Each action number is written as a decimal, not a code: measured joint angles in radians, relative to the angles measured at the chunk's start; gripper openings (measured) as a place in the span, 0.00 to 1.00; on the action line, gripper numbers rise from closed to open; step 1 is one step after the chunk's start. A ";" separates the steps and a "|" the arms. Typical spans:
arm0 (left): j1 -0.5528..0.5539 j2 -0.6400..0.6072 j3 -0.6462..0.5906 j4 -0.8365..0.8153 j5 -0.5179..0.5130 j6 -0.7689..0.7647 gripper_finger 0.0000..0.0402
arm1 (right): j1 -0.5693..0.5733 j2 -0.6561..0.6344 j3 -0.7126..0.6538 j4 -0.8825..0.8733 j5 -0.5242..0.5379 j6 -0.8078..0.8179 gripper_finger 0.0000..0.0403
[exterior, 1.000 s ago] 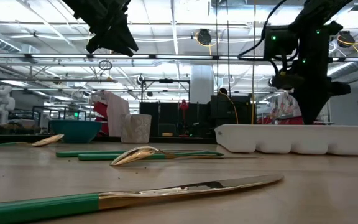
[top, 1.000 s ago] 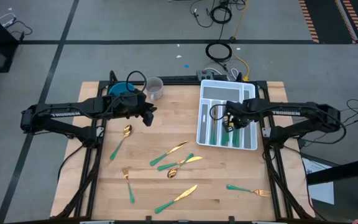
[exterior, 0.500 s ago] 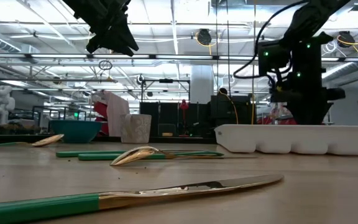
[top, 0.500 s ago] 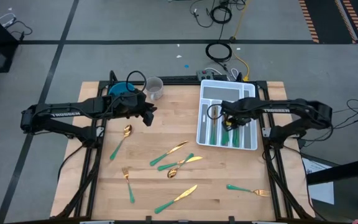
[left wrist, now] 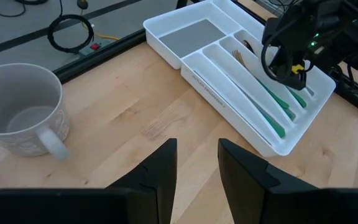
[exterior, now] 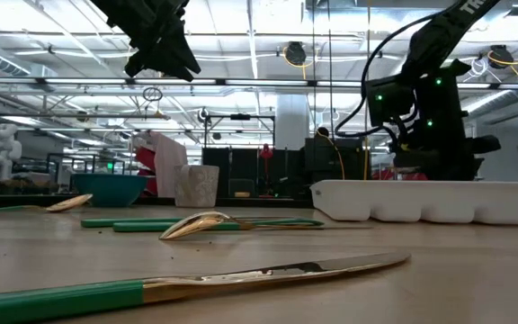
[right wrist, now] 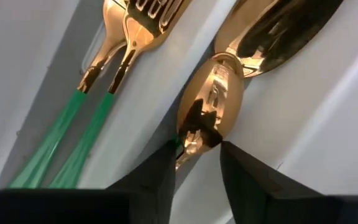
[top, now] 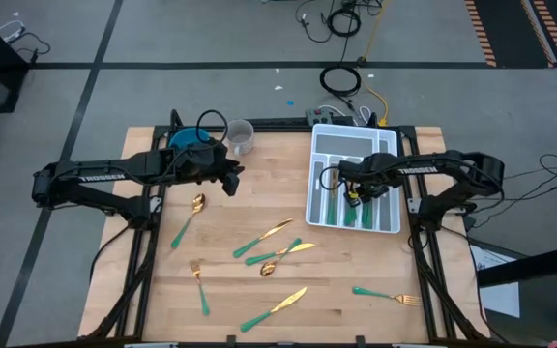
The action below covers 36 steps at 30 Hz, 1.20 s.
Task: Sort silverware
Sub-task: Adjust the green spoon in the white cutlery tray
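Note:
Several pieces of silverware with gold heads and teal handles lie loose on the wooden table, among them a spoon point(top: 197, 204), a knife point(top: 275, 308) and a fork point(top: 391, 295). More lie in the white divided tray point(top: 356, 144): two forks point(right wrist: 135, 15) and, one slot over, two spoons. My right gripper point(right wrist: 198, 155) points down into the spoon slot, open, its fingertips on either side of one spoon's neck point(right wrist: 194, 134). In the low view the tray wall point(exterior: 430, 200) hides its fingers. My left gripper point(left wrist: 197, 158) waits open above the table's far left. My right gripper stands over the neck point(right wrist: 190, 144) of the spoon, which lies in the tray slot with its bowl beyond the fingertips. I cannot tell whether either finger touches it.
A blue bowl point(top: 188, 141) and a grey mug point(left wrist: 20, 112) stand at the table's far edge, under and beside my left arm. Bare wood lies between the mug and the tray. Cables lie on the floor beyond the table.
My right gripper has sunk down into the tray and shifted slightly toward the table's left. In the low view its body now sits lower, behind the tray wall.

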 joint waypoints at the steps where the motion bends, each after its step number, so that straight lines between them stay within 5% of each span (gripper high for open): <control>1: 0.000 0.000 0.000 0.000 0.000 0.001 0.31 | 0.000 0.003 0.000 0.000 0.000 0.000 0.25; 11: 0.000 0.000 0.000 -0.006 0.000 0.002 0.31 | 0.000 0.009 0.004 -0.002 -0.019 -0.014 0.02; 17: 0.000 0.000 0.000 -0.009 0.000 0.002 0.31 | 0.000 -0.010 0.001 -0.006 -0.033 -0.014 0.00; 25: 0.000 0.000 0.000 -0.021 0.000 0.006 0.31 | 0.000 -0.111 -0.003 -0.020 -0.048 0.003 0.00; 30: 0.000 0.000 0.000 -0.031 0.000 0.009 0.31 | -0.001 -0.156 -0.002 0.022 0.032 -0.061 0.01; 36: 0.000 0.000 0.000 -0.031 0.000 0.009 0.31 | -0.014 -0.126 0.001 0.089 0.019 -0.182 0.21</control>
